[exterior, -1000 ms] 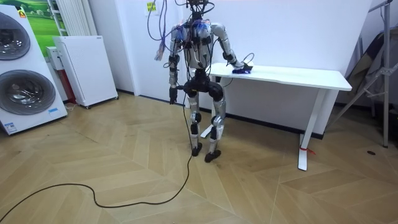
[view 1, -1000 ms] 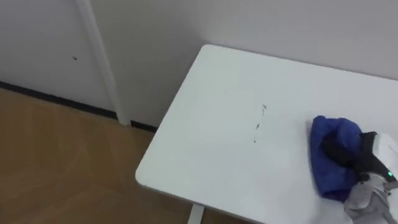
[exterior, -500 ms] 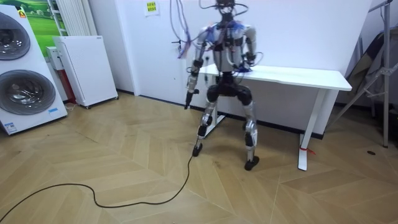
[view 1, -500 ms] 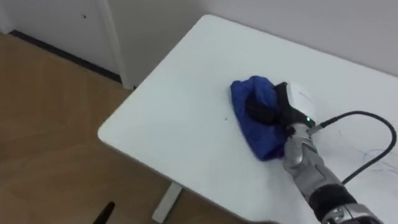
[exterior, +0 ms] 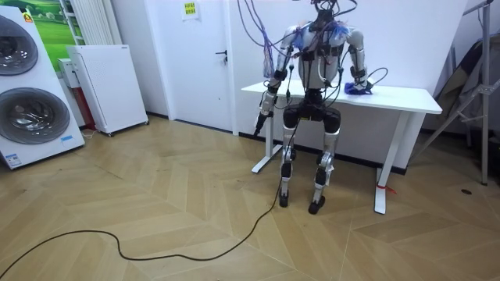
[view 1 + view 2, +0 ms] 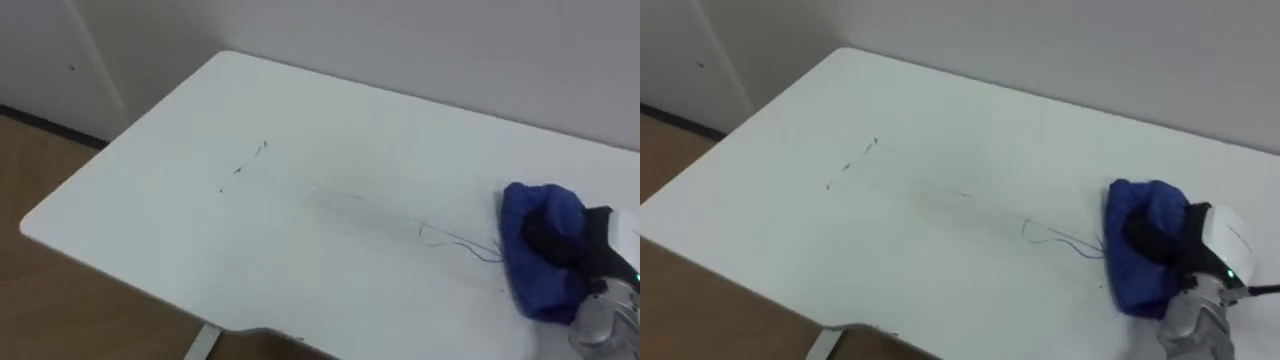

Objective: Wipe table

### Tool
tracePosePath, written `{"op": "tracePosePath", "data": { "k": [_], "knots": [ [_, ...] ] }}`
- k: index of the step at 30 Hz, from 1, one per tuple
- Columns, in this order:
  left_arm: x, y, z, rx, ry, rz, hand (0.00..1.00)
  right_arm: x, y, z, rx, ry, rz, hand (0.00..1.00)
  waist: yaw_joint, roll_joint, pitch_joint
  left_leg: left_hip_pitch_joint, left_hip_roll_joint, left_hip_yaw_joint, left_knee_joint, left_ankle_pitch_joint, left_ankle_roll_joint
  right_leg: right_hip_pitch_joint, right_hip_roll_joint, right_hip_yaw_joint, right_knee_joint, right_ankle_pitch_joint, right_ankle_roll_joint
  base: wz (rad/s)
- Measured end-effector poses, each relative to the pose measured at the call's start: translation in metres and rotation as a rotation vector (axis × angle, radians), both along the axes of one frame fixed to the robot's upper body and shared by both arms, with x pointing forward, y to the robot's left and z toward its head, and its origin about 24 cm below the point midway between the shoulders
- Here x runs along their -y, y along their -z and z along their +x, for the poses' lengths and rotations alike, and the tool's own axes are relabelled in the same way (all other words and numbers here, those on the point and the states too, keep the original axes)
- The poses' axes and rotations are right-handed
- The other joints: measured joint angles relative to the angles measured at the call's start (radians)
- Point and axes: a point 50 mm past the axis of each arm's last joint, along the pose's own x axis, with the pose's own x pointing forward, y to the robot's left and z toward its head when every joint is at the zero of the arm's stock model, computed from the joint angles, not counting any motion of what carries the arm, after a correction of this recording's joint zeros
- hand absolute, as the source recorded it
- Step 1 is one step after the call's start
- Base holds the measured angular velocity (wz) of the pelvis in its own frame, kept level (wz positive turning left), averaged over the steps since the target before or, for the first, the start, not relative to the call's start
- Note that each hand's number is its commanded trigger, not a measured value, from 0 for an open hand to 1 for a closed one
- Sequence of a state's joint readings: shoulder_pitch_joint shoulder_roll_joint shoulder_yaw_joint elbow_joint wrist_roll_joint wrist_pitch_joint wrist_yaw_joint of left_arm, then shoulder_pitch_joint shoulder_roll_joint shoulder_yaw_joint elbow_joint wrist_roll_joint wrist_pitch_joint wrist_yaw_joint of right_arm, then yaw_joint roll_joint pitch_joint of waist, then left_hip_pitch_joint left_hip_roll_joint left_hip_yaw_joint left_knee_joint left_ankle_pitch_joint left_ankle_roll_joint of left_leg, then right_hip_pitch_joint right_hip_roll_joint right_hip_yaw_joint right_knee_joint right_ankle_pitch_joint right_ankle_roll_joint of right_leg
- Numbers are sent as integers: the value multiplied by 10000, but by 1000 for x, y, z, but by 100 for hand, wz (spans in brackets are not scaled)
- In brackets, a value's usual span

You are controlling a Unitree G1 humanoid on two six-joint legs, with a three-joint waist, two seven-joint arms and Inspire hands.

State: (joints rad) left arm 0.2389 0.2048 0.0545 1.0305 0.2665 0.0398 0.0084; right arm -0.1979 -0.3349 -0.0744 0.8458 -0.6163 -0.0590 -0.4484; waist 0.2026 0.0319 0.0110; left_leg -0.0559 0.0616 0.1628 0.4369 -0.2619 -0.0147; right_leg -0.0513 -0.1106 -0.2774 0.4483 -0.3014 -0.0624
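Observation:
A bunched blue cloth (image 6: 540,262) (image 6: 1132,268) lies on the white table (image 6: 300,120) (image 5: 406,97) toward its right part. My right hand (image 6: 1200,245) (image 6: 598,250) rests on top of the cloth, its dark fingers (image 6: 1148,240) curled into the folds. Thin blue pen lines (image 6: 462,243) (image 6: 1060,238) run across the tabletop just left of the cloth. Small dark marks (image 6: 240,168) (image 6: 850,165) sit farther left. I stand at the table's front edge in the room view. My left hand (image 5: 260,123) hangs at my side below the tabletop.
The table backs onto a white wall (image 6: 420,40), and its left corner (image 6: 30,225) juts over wooden floor. In the room view a white door (image 5: 215,55), a white cabinet (image 5: 109,86) and stacked washing machines (image 5: 27,86) stand off to the room view's left.
I have stepped along the table toward the room view's right, my right hand dragging the cloth rightward across the tabletop, past the dark marks. The eye view shifted with me.

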Motion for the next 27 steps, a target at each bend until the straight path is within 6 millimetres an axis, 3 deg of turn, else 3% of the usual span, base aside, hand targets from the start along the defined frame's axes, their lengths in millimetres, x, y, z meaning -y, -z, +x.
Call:
{"op": "tracePosePath", "data": {
  "k": [1, 2, 4, 7, 8, 9, 10, 12, 13, 14, 16, 19, 21, 24, 27],
  "knots": [
    [3, 1, 0, -7, -50, -90, 0, -14, -7, 16, 111, -528, -72, 100, 114, 78, -31, 23, -36, -61, -274, 23, -21, -285, 152, 336, 23, 80, -143, -93],
    [6, 2, 0, 39, -239, -218, 0, -30, -14, 31, 250, -1188, -123, 100, 245, 155, -5, 127, -64, -75, -634, 111, -66, -532, 308, 644, -10, 163, -335, -88],
    [10, 3, 2, 105, -456, -344, 0, -49, -21, 43, 416, -2140, -302, 100, 243, 262, 19, 170, -73, -100, -1043, 351, -88, -684, 469, 861, -258, 313, -640, -45],
    [9, 0, 10, 413, -761, -295, 0, -58, -24, 46, 692, -2473, -309, 100, 100, 123, 47, 284, -116, -147, -1648, 617, -112, -709, 537, 865, -540, 379, -750, -1],
    [8, -1, 12, 563, -844, -256, 0, -56, -23, 43, 713, -2497, -312, 100, 51, 62, 4, 347, -144, -252, -1807, 662, -121, -662, 538, 827, -613, 389, -735, 10],
    [8, -1, 13, 630, -1037, -282, 0, -56, -20, 41, 720, -2491, -282, 100, -24, 46, -19, 367, -155, -345, -1858, 678, -122, -609, 546, 801, -668, 406, -706, 24],
    [7, -1, 11, 693, -1394, -329, 0, -54, -12, 32, 706, -2447, -256, 100, -238, -79, 4, 403, -164, -477, -1880, 685, -119, -453, 564, 727, -789, 466, -606, 42],
    [5, -3, 11, 787, -1390, -241, 0, -47, 0, 17, 754, -2084, -226, 100, -574, -287, -37, 539, -178, -655, -1926, 685, -120, -129, 612, 713, -1030, 498, -553, 56],
    [2, -4, 9, 802, -1438, -127, 0, -37, 10, 1, 653, -1610, -159, 100, -831, -368, -66, 727, -195, -662, -2040, 691, -125, 183, 611, 584, -1201, 522, -476, 69],
    [-4, -5, 7, 780, -1419, 104, 0, -25, 20, -20, 498, -837, -46, 100, -932, -560, -159, 932, -242, -644, -2132, 690, -127, 501, 584, 601, -1411, 587, 79, 63],
    [-12, -8, -1, 700, -1540, 455, 0, -9, 31, -46, 272, 265, 108, 100, -910, -812, -237, 1230, -353, -612, -2253, 684, -133, 972, 593, 746, -1819, 518, 437, 20],
    [-13, -8, -9, 419, -1261, 563, 0, 13, 37, -79, 105, 1594, -33, 100, -1018, -733, -287, 1460, -417, -596, -2132, 604, -29, 1610, 555, 465, -2335, 787, 638, 10],
    [-15, -8, -9, 406, -1199, 595, 0, 20, 36, -85, 33, 1881, -96, 100, -1028, -667, -289, 1552, -446, -595, -2142, 525, 56, 1743, 516, 390, -2393, 828, 707, 5],
    [-13, -8, -5, 487, -1155, 489, 0, 21, 34, -76, -119, 2132, -177, 100, -845, -455, -282, 1709, -449, -594, -2204, 415, 184, 1805, 519, 414, -2404, 939, 779, -15],
    [-6, -5, -5, 298, -897, 257, 0, 13, 29, -52, -180, 1943, -195, 100, -601, -222, -228, 1735, -427, -607, -2320, 370, 241, 1686, 524, 438, -2334, 1101, 783, -39]
  ]
}}
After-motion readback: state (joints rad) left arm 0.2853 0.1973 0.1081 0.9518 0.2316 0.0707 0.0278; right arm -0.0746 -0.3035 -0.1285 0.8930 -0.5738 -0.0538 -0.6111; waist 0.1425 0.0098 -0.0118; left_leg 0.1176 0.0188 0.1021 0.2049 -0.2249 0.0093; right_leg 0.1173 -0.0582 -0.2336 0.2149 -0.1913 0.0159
